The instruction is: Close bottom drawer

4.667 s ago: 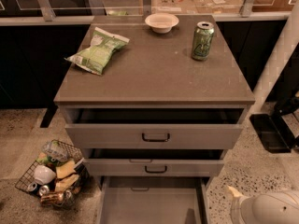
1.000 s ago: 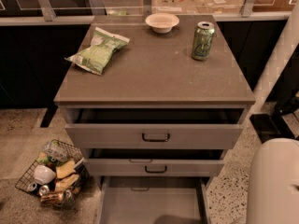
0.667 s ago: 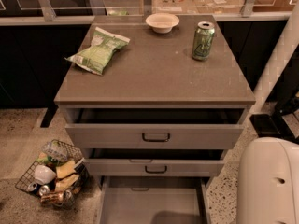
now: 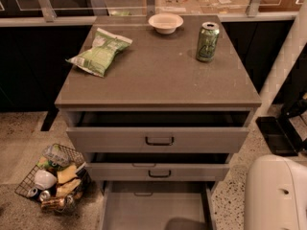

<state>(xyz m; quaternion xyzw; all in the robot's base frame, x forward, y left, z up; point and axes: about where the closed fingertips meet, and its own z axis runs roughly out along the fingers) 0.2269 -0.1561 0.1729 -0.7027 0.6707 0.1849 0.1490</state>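
The bottom drawer (image 4: 154,207) is the lowest of three grey drawers and stands pulled far out. Its plain grey tray looks empty, and its front and handle are cut off by the frame's lower edge. My gripper is not in view. Only a white rounded part of my arm (image 4: 277,195) shows at the lower right, just right of the open drawer's side wall.
The top drawer (image 4: 158,140) and middle drawer (image 4: 158,172) are each open a little. On the cabinet top (image 4: 158,75) lie a green chip bag (image 4: 100,51), a white bowl (image 4: 165,22) and a green can (image 4: 207,41). A wire basket of trash (image 4: 52,178) sits on the floor at left.
The white arm part now fills more of the lower right corner. The drawers and the things on the cabinet top have not moved.
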